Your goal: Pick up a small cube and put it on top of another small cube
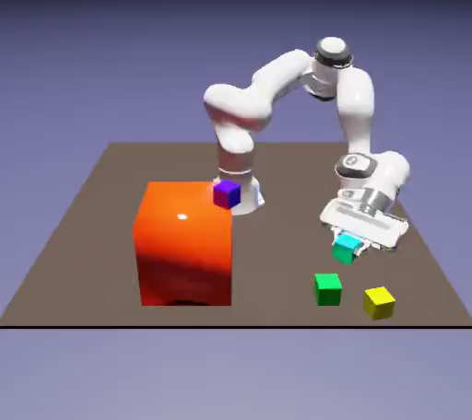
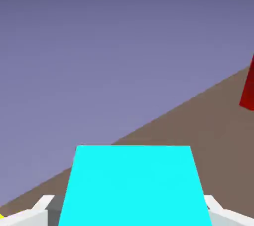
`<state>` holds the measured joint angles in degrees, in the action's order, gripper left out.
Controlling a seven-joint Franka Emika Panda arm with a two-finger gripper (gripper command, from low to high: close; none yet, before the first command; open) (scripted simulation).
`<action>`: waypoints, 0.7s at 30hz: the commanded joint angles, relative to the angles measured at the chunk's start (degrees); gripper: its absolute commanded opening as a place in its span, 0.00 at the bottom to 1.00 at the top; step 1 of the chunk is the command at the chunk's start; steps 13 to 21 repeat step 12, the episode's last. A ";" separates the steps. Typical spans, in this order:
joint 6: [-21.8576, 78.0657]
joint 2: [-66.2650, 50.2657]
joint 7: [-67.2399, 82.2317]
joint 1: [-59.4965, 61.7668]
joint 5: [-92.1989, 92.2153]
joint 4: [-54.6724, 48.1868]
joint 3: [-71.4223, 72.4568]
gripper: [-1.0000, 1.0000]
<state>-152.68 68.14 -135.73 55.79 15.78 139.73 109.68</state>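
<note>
Yellow cube sits closest to the outside camera, green one beside it. Pincer's pinching the cyan cube behind them, so I'd say grasp and lift done, next: line up over whichever cube's the base.

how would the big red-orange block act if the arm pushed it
The big red-orange block looks rigid, so probably no flexing. Its broad flat sides suggest sliding over rolling. It dwarfs the small cubes, so likely heavier.
</note>
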 commanded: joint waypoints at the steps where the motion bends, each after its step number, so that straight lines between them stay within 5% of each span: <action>1: -1.61 0.74 -0.12 2.07 0.37 -0.50 1.42 0.00; 5: -7.64 3.43 -0.56 9.57 1.71 -2.29 6.57 0.00; 6: -7.64 3.43 -0.56 9.57 1.71 -2.29 6.57 1.00; 21: 0.06 0.00 0.00 0.00 0.00 0.00 0.00 1.00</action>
